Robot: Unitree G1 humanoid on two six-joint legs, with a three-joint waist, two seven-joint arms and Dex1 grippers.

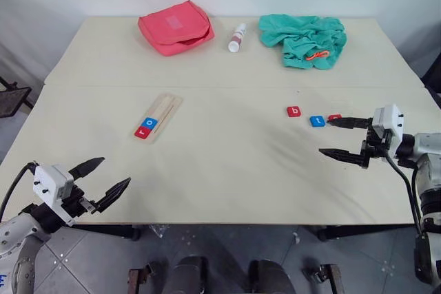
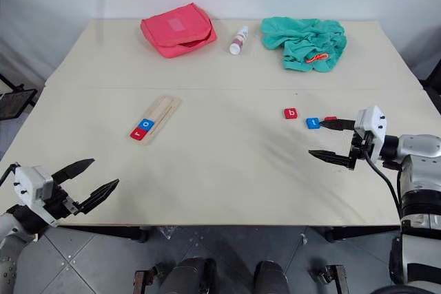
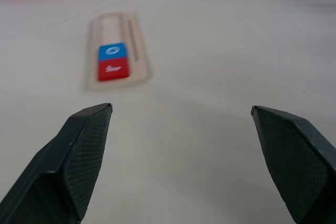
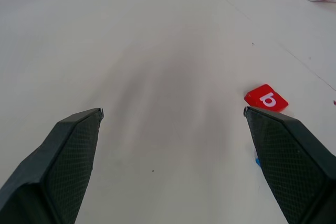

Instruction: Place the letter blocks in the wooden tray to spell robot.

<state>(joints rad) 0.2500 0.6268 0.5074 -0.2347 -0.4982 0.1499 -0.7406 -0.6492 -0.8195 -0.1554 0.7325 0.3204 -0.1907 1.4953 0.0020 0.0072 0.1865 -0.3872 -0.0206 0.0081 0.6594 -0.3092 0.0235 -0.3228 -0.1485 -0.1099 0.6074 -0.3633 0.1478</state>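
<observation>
The tray (image 1: 159, 117) lay on the tabletop (image 1: 227, 170) left of centre, angled so that its near end pointed toward the robot's left. Two blocks sat in its near end, touching each other: a red block (image 1: 142, 132) at the very end and a blue block marked "o" (image 1: 150, 124) just beyond it; the rest of the groove was bare. Three more blocks lay loose on the right side of the tabletop, well apart from the tray: a red "b" (image 1: 294, 111), a blue "t" (image 1: 317, 121) just beside it, and another red block (image 1: 335, 117) whose letter could not be read, partly hidden behind a finger of the right gripper (image 1: 339, 138). That gripper hung well above the tabletop near the right edge, its jaws wide apart and holding nothing, the farther finger reaching just beside the loose red and blue blocks. The left gripper (image 1: 109, 180) hovered at the near left corner of the tabletop, its jaws also spread wide and empty, pointing toward the tray, which stood well ahead of it. Along the far edge lay a pink pouch (image 1: 176, 27), a small white bottle (image 1: 237, 38) on its side, and a crumpled teal cloth (image 1: 304, 40).
</observation>
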